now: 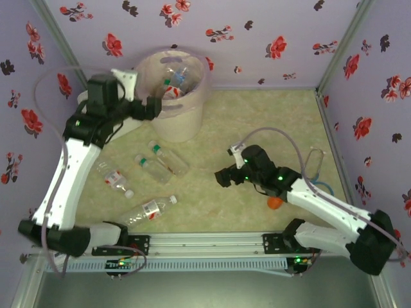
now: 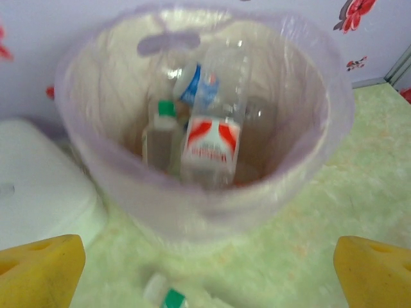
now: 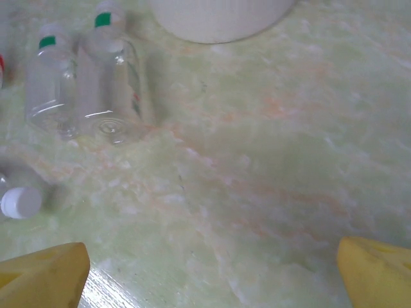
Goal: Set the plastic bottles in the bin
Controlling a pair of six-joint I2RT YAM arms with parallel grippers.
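The pale pink bin (image 1: pixel 192 109) stands at the back left and holds several plastic bottles (image 1: pixel 174 83). In the left wrist view a red-labelled bottle (image 2: pixel 209 144), a green-capped one (image 2: pixel 160 128) and a blue-labelled one (image 2: pixel 196 83) lie inside the bin (image 2: pixel 308 167). My left gripper (image 1: pixel 153 106) (image 2: pixel 209 276) hovers at the bin's left side, open and empty. On the table lie two green-capped bottles (image 1: pixel 168 158) (image 1: pixel 151 168), a red-labelled bottle (image 1: pixel 114 178) and a white-capped bottle (image 1: pixel 149 210). My right gripper (image 1: pixel 223 176) (image 3: pixel 209 276) is open over bare table, to the right of the green-capped bottles (image 3: pixel 115 83) (image 3: pixel 51 83).
A white lidded box (image 2: pixel 38 186) sits left of the bin, partly behind my left arm. A small orange cup (image 1: pixel 275 203) lies by my right arm. Flowered walls close in the back and both sides. A metal rail (image 1: pixel 205 242) runs along the near edge.
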